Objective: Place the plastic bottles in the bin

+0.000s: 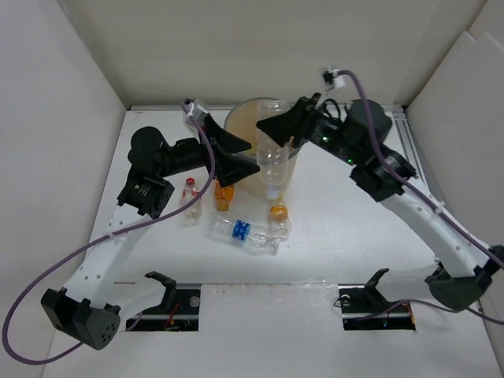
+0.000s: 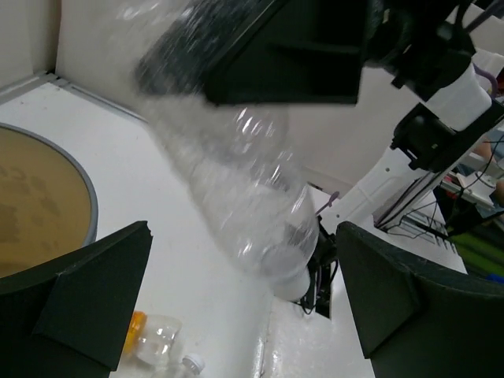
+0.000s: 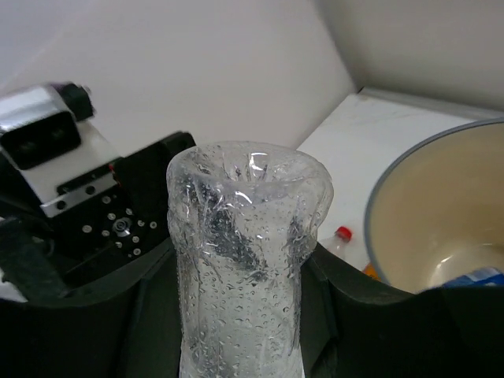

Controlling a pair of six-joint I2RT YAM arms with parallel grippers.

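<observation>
My right gripper [image 1: 279, 128] is shut on a large clear bottle [image 1: 273, 157] and holds it upside down, white cap low, over the near rim of the tan bin [image 1: 239, 118]. In the right wrist view the dented bottle [image 3: 244, 260] stands between the fingers, with the bin's grey rim [image 3: 376, 228] to the right. My left gripper [image 1: 246, 156] is open and empty, just left of the held bottle [image 2: 252, 197]. On the table lie a red-capped bottle [image 1: 190, 201], a short orange bottle [image 1: 224, 195], a blue-labelled bottle [image 1: 242, 231] and an orange-capped clear bottle [image 1: 278, 220].
White walls enclose the table on three sides. Something blue-labelled [image 3: 480, 276] lies inside the bin. Two black mounts [image 1: 165, 293] [image 1: 368, 293] sit at the near edge. The left arm's camera housing [image 3: 47, 135] is close to the held bottle.
</observation>
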